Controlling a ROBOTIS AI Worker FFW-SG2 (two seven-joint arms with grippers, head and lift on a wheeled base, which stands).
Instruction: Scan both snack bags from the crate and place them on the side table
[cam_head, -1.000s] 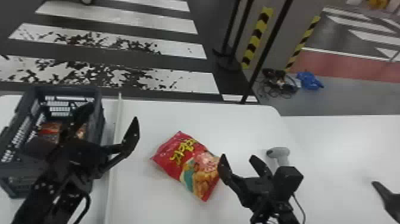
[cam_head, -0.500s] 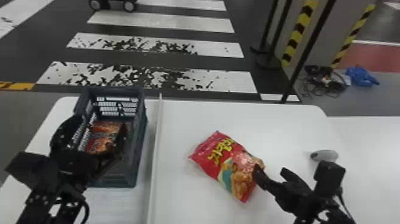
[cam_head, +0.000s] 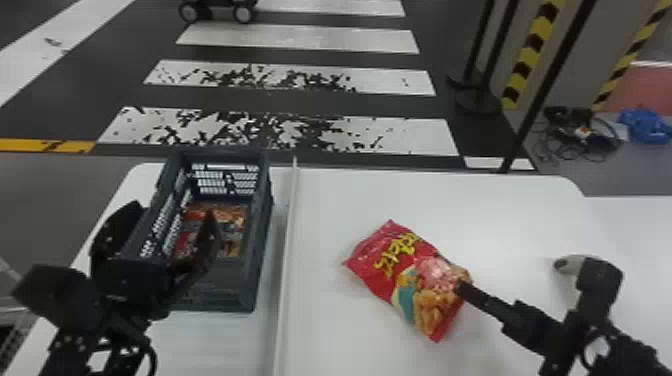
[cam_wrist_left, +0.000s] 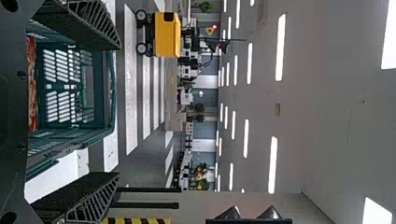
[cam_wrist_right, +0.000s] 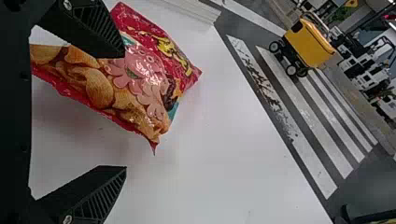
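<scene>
A red snack bag (cam_head: 400, 275) lies flat on the white table (cam_head: 320, 210), right of the strip. Another snack bag (cam_head: 234, 216) rests inside the dark crate (cam_head: 261, 250). Over the crate's near left part is my left gripper (cam_head: 173, 212), one finger outside its left wall, the other above the inside. My right gripper (cam_head: 490, 298) is at the loose bag's right edge. In the left wrist view the left gripper (cam_wrist_left: 118, 111) stands open before the crate (cam_wrist_left: 109, 100). The right wrist view has my open right gripper (cam_wrist_right: 124, 111) with the red bag (cam_wrist_right: 140, 77) by one finger.
A grey handheld scanner (cam_head: 570, 264) lies on the right, partly behind the right arm. A raised white strip (cam_head: 286, 260) runs between crate and loose bag. Another white surface (cam_head: 630, 225) adjoins at the far right. Black posts stand beyond the table's back edge.
The head view has swung left, so the table scene sits farther right. My left gripper has shifted left relative to the crate, off the strip side. The right gripper has turned; the loose bag has stayed put.
</scene>
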